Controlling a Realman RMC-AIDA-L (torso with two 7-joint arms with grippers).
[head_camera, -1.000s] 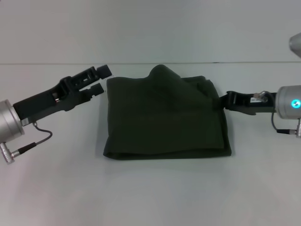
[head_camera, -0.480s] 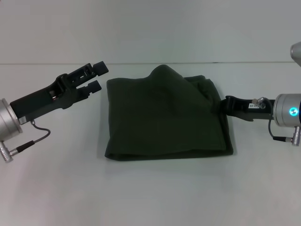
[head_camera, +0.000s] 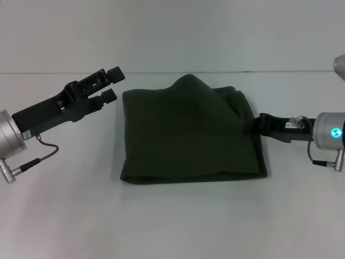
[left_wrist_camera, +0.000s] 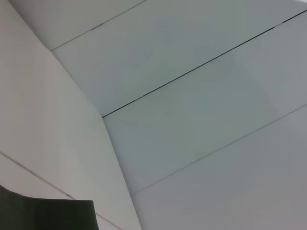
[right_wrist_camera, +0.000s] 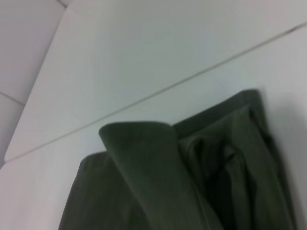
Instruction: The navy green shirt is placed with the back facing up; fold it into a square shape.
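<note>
The navy green shirt (head_camera: 188, 135) lies folded into a rough square in the middle of the white table, plain side up. A raised hump of cloth stands at its far edge, and loose layers bunch at the far right corner. My left gripper (head_camera: 111, 84) hovers open just off the shirt's far left corner, holding nothing. At the middle of the shirt's right edge is my right gripper (head_camera: 261, 121), its tip against the cloth. The right wrist view shows the shirt (right_wrist_camera: 158, 191) close up with its hump. A dark corner of the shirt (left_wrist_camera: 43, 215) appears in the left wrist view.
The white table (head_camera: 172, 221) stretches all around the shirt, and its far edge meets a pale wall (head_camera: 172, 32). Both arms reach in low from the table's left and right sides.
My left gripper has drifted slightly left and up, away from the shirt's corner. The right gripper has barely moved at the shirt's edge. The shirt has hardly shifted.
</note>
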